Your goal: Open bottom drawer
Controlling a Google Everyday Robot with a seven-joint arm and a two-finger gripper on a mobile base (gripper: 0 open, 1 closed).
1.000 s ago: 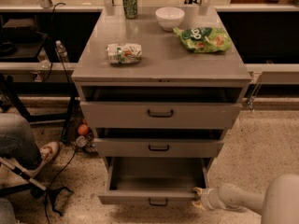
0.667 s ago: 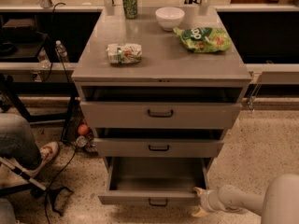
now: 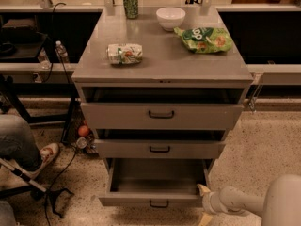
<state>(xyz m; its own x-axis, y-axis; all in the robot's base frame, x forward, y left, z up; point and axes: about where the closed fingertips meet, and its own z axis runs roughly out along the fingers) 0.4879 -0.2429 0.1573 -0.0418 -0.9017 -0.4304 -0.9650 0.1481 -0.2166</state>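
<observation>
Cabinet of grey metal with three drawers, all partly open. The bottom drawer [image 3: 127,200] sits lowest, just above the speckled floor, pulled out farthest, its plain grey inside showing and a small dark bar handle [image 3: 159,204] at the centre of its front. The gripper [image 3: 205,202] is low at the drawer's right front corner, on a pale arm [image 3: 244,204] reaching in from the lower right; it is spread open. On the top surface [image 3: 164,65] stand a green can [image 3: 130,3] and a white bowl [image 3: 170,18], with a green snack bag [image 3: 204,39] and a patterned can [image 3: 124,53] lying nearby.
</observation>
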